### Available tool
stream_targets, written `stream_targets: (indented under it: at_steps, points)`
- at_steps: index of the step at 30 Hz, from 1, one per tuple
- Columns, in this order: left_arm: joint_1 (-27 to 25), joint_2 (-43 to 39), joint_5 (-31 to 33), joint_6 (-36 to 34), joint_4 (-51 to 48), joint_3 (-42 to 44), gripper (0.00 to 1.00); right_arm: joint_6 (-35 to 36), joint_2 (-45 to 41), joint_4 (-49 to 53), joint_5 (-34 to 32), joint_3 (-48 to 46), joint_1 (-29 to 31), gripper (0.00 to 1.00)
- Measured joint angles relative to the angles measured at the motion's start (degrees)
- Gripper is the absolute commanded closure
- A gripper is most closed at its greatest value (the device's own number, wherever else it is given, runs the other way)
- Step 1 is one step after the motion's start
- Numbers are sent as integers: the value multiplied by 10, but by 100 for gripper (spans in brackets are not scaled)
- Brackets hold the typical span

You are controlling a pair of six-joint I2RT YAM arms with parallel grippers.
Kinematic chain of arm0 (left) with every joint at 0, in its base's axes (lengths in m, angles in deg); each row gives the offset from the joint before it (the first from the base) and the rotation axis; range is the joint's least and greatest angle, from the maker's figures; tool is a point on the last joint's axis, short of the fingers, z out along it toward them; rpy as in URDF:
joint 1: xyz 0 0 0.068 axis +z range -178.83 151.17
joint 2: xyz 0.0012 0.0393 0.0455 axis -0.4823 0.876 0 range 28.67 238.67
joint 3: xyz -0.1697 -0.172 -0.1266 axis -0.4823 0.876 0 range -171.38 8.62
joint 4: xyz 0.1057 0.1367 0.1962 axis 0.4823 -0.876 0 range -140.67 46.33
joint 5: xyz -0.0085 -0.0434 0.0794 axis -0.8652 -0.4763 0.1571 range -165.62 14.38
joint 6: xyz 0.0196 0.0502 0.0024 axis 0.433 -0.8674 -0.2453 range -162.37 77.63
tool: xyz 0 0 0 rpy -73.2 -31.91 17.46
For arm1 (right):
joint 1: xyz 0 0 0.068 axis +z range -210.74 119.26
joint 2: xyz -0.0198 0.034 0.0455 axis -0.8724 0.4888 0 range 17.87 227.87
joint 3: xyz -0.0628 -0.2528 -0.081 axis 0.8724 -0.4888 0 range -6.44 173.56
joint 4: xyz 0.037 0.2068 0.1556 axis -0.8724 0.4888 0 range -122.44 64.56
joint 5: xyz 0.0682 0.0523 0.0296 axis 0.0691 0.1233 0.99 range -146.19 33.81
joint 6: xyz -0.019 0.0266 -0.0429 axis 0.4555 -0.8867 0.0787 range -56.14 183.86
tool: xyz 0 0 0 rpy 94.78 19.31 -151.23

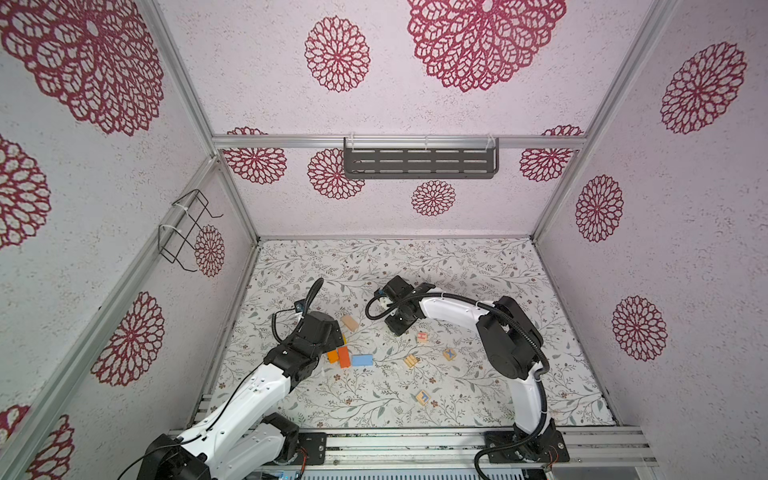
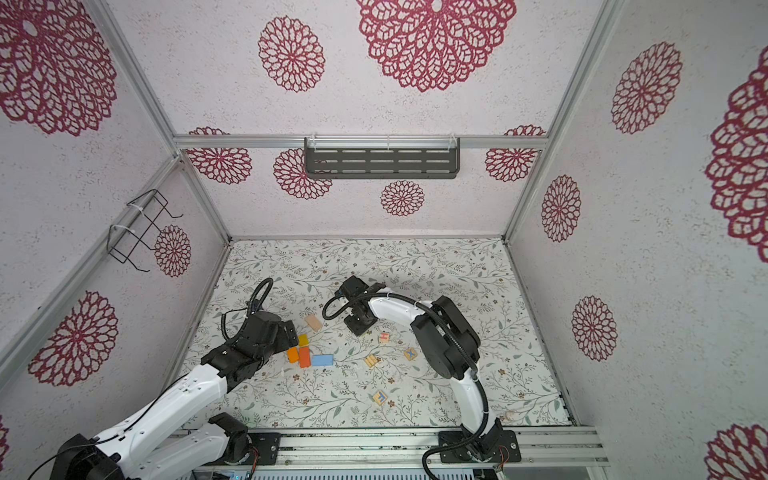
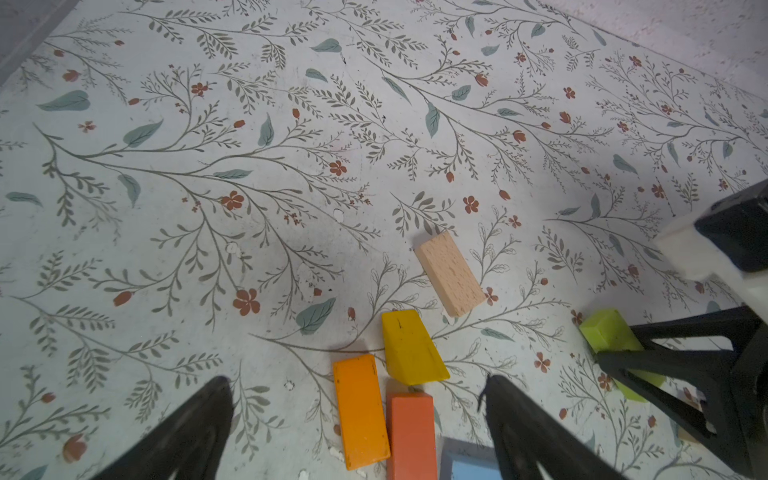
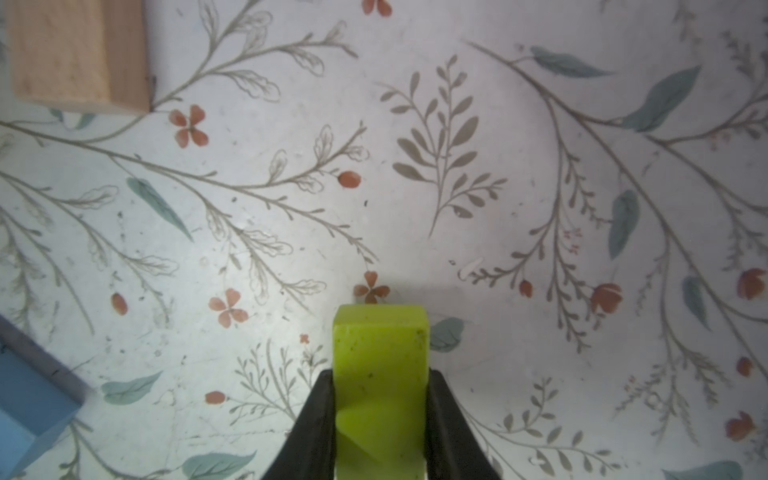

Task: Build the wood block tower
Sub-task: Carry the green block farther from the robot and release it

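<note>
Pinched between the two black fingers (image 4: pixel 316 415) of the right gripper (image 4: pixel 380 374), a lime block (image 4: pixel 380 345) fills the closest part of the right wrist view. It sits low over the flowered tabletop (image 1: pixel 415 266); whether it touches cannot be told.

Nothing is stacked yet, and every piece rests singly on the tabletop. A tan block (image 3: pixel 451 274) lies just left of the lime one. Nearer and further left, a yellow block (image 3: pixel 409 349), an orange block (image 3: pixel 359 411), a red-orange block (image 3: pixel 411 436) and a blue block (image 1: pixel 361 360) huddle close together. Four lettered cubes (image 1: pixel 449 354) are scattered to the right and near side, well apart from the rest.

This looks like the opening pick-up of the build. The next move probably calls for a straight lift, then setting the lime block squarely beside or on the tan one as a base.

The left gripper (image 3: pixel 357 380) hovers over the coloured huddle, its fingers (image 3: pixel 199 419) spread wide and holding nothing. It crowds the space near the tan block, so the right arm likely needs a careful approach. A grey shelf (image 1: pixel 419 162) hangs on the far wall.
</note>
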Motion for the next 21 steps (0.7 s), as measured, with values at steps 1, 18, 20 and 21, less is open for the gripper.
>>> stream_targets:
  at_steps: [1,18,20,21]
  points:
    - [0,6,-3,0,-3,-4,3,-5,-1,0,-4,0,0,82]
    - [0,145,-39,-4,-10,-121,3,-140,-82,7,-34,-8,-102,83]
    - [0,167,-44,-5,-7,-132,3,-154,-90,5,-39,-23,-125,83]
    - [0,177,-46,-6,-6,-137,3,-161,-93,3,-43,-31,-136,83]
